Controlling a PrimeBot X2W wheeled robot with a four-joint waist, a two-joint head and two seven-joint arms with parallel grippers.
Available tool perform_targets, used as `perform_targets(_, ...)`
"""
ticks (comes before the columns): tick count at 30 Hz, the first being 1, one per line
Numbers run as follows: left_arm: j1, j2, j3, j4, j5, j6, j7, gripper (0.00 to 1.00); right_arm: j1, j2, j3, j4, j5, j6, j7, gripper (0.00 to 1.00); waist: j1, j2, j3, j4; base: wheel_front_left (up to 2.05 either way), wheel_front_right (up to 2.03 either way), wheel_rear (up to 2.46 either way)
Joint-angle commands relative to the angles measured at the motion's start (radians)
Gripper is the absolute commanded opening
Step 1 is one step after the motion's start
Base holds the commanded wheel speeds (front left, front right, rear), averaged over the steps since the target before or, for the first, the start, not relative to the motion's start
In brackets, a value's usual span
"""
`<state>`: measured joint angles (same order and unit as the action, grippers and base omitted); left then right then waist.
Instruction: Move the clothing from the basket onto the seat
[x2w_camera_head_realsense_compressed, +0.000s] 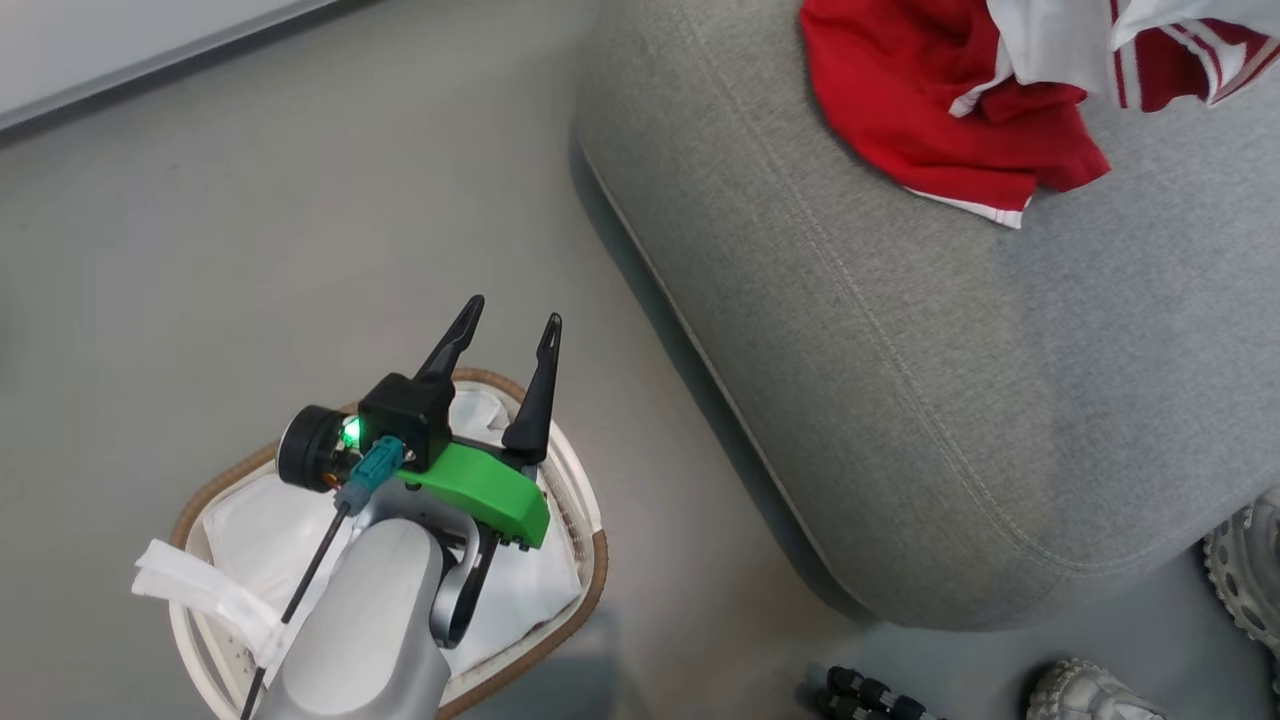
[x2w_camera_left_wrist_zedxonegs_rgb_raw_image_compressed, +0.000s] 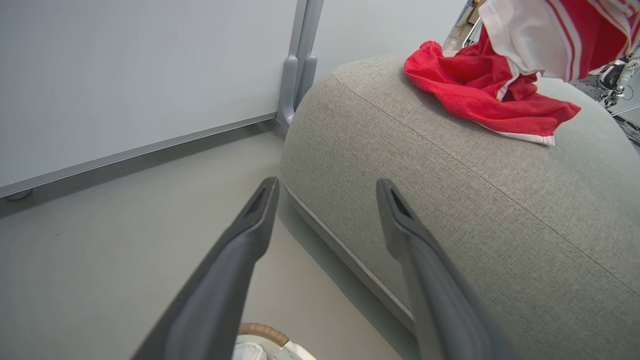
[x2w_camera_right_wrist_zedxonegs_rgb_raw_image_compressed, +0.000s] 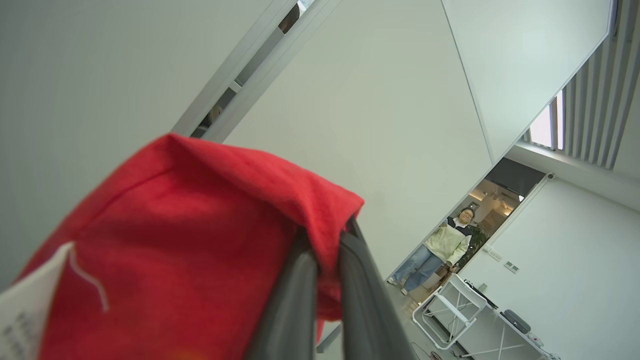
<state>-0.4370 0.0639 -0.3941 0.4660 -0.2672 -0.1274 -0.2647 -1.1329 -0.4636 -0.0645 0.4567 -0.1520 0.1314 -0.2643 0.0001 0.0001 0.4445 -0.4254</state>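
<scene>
My left gripper (x2w_camera_head_realsense_compressed: 514, 312) hangs above the basket (x2w_camera_head_realsense_compressed: 590, 560) at seven o'clock in the head view, its two fingers spread wide with nothing between them. I read that as a parked arm: all I can see in the basket is its white lining (x2w_camera_head_realsense_compressed: 260, 520), though the arm covers the middle. From the left wrist the basket's brown rim (x2w_camera_left_wrist_zedxonegs_rgb_raw_image_compressed: 262, 330) just peeps in at six o'clock under the spread left gripper (x2w_camera_left_wrist_zedxonegs_rgb_raw_image_compressed: 327, 185).

The right gripper (x2w_camera_right_wrist_zedxonegs_rgb_raw_image_compressed: 325, 245) has its fingers pressed together on a fold of red cloth, the second garment (x2w_camera_right_wrist_zedxonegs_rgb_raw_image_compressed: 175, 250), pinched near an edge so that the rest hangs free. In the head view that second garment (x2w_camera_head_realsense_compressed: 1060, 40) hangs in at two o'clock, white with red stripes, over the seat (x2w_camera_head_realsense_compressed: 900, 350). I cannot tell whether its hem touches the cushion.

The first red garment (x2w_camera_head_realsense_compressed: 930, 110) lies crumpled on the seat at two o'clock, well in from the rounded corner, so I judge that half of the job done.

Around the work, a pair of pale shoes (x2w_camera_head_realsense_compressed: 1245, 570) stands on the floor at four to five o'clock, close against the cushion's corner. A person (x2w_camera_right_wrist_zedxonegs_rgb_raw_image_compressed: 445, 250) stands in a doorway at four o'clock in the right wrist view, well apart. A grey partition post (x2w_camera_left_wrist_zedxonegs_rgb_raw_image_compressed: 299, 65) stands behind the seat (x2w_camera_left_wrist_zedxonegs_rgb_raw_image_compressed: 475, 210). Nothing lies on the open cushion beside the first red garment (x2w_camera_left_wrist_zedxonegs_rgb_raw_image_compressed: 475, 90), so the drop looks unobstructed
</scene>
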Motion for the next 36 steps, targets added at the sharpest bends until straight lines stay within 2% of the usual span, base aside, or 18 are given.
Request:
perform_targets(1,-0.025,0.011,-0.003,-0.006,0.004,-0.004,0.001,1.0,0.011,0.011,-0.017,0.021,-0.011,-0.001,0.0,0.0,-0.0001,-0.0001,0.072,0.06,0.0,0.0,0.0)
perform_targets(8,-0.06,0.019,-0.021,-0.02,-0.011,-0.005,0.001,1.0,0.157,0.076,-0.114,0.174,-0.069,-0.001,0.0,0.0,-0.0001,-0.0001,0.129,0.098,0.0,0.0,0.0)
perform_targets(15,-0.072,0.03,-0.026,-0.01,-0.015,-0.005,0.001,1.0,0.291,0.165,-0.201,0.297,-0.075,-0.001,0.0,0.0,-0.0001,-0.0001,0.162,0.121,0.0,0.0,0.0)
perform_targets(21,-0.065,0.027,-0.017,0.003,-0.02,-0.005,0.001,1.0,0.363,0.212,-0.288,0.322,-0.071,-0.001,0.0,0.0,-0.0001,-0.0001,0.147,0.131,0.0,0.0,0.0)
perform_targets(22,-0.062,0.026,-0.014,0.005,-0.021,-0.005,0.001,1.0,0.373,0.217,-0.301,0.316,-0.07,-0.001,0.0,0.04,-0.0001,-0.0001,0.14,0.131,0.0,0.0,0.0)
perform_targets(23,-0.058,0.025,-0.009,0.007,-0.019,-0.005,0.001,1.0,0.387,0.223,-0.316,0.3,-0.066,-0.001,0.0,0.5,-0.0001,-0.0001,0.131,0.131,0.0,0.0,0.0)
perform_targets(24,-0.054,0.024,-0.006,0.009,-0.02,-0.005,0.001,1.0,0.401,0.228,-0.327,0.286,-0.063,-0.001,0.0,0.71,-0.0001,-0.0001,0.121,0.131,0.0,0.0,0.0)
perform_targets(25,-0.047,0.022,-0.002,0.009,-0.021,-0.005,0.001,1.0,0.419,0.236,-0.336,0.269,-0.057,-0.001,0.0,1.0,-0.0001,-0.0001,0.108,0.131,0.0,0.0,0.0)
perform_targets(31,-0.001,0.007,0.025,0.017,-0.027,-0.005,0.001,1.0,0.518,0.271,-0.333,0.157,-0.004,-0.001,0.0,1.0,-0.0001,-0.0001,0.017,0.132,0.0,0.0,0.0)
perform_targets(36,0.047,-0.002,0.059,0.015,-0.027,-0.004,0.001,1.0,0.598,0.285,-0.256,0.049,0.044,-0.001,0.0,1.0,-0.0001,-0.0001,-0.061,0.145,0.0,0.0,0.0)
